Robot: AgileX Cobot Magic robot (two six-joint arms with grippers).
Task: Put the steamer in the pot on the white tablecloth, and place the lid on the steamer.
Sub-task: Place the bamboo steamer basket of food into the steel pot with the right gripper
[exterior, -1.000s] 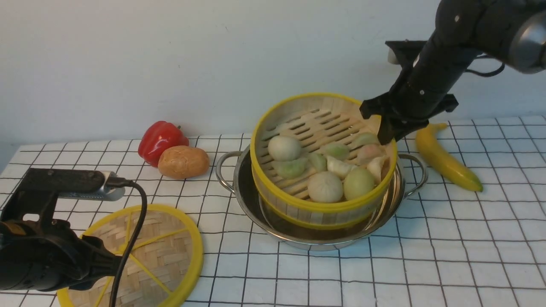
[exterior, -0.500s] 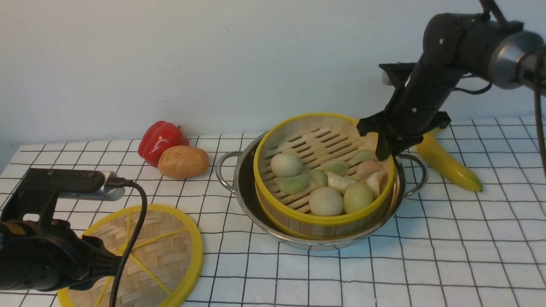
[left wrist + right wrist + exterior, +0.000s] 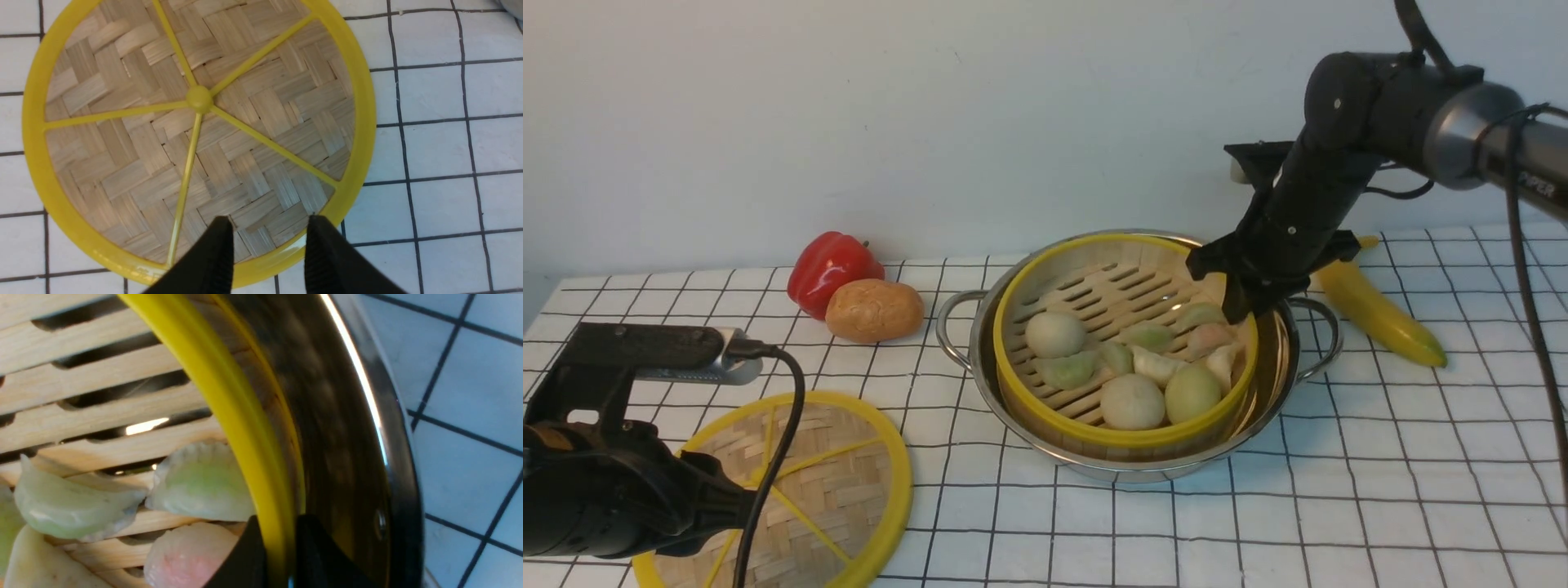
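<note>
The steamer (image 3: 1123, 435) sits inside the pot (image 3: 982, 359) on the white tablecloth (image 3: 1380, 490). Its opening faces up and its slatted base is about level. Being round, it has no long axis. The right gripper (image 3: 280, 547) is clenched on the steamer's yellow rim at the far right side, with one finger inside the basket and the other between the basket and the pot wall. Dumplings (image 3: 1131, 400) lie on the slats. The lid (image 3: 196, 122) lies flat at the desk's near left, spoked face up, well apart from the pot. The left gripper (image 3: 267, 249) hangs over the lid's edge, jaws parted, grasping nothing.
</note>
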